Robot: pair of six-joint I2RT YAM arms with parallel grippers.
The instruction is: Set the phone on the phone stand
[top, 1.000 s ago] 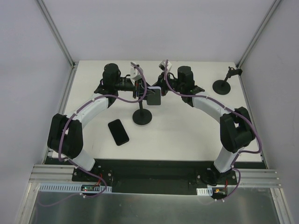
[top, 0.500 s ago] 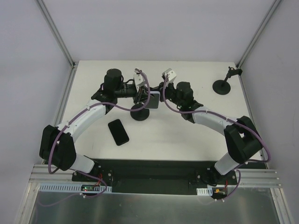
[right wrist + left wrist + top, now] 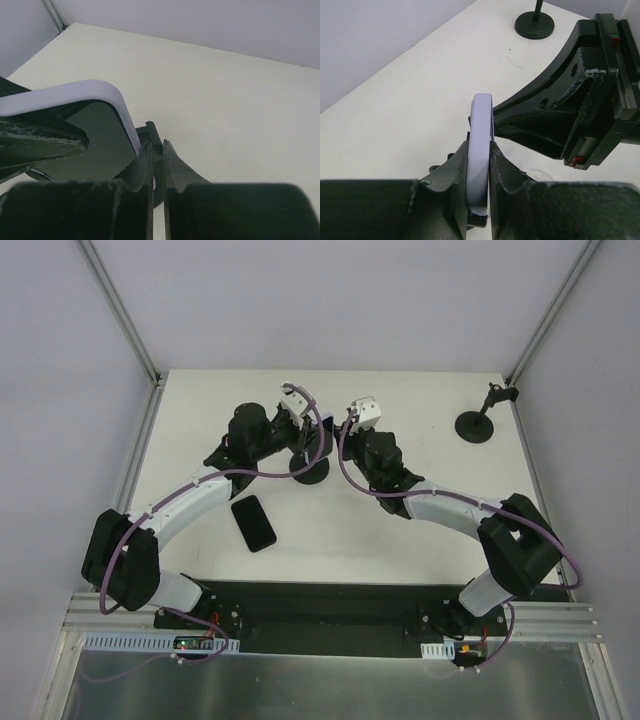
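A phone in a lilac case (image 3: 480, 135) stands on edge between my left gripper's (image 3: 480, 150) jaws, which are shut on it. In the top view the left gripper (image 3: 306, 440) holds it over the black phone stand, whose round base (image 3: 311, 473) rests on the table. My right gripper (image 3: 156, 146) is shut on the stand's thin black cradle (image 3: 152, 131), right next to the phone's corner (image 3: 100, 100). The right gripper (image 3: 346, 443) faces the left one at the table's middle back.
A second, black phone (image 3: 254, 523) lies flat on the white table (image 3: 400, 530), near left of the stand. A second black stand (image 3: 475, 425) is at the back right; it also shows in the left wrist view (image 3: 535, 24). Frame posts edge the table.
Both grippers have moved together with the phone and the stand. The stand's base has shifted a little toward the back of the table.
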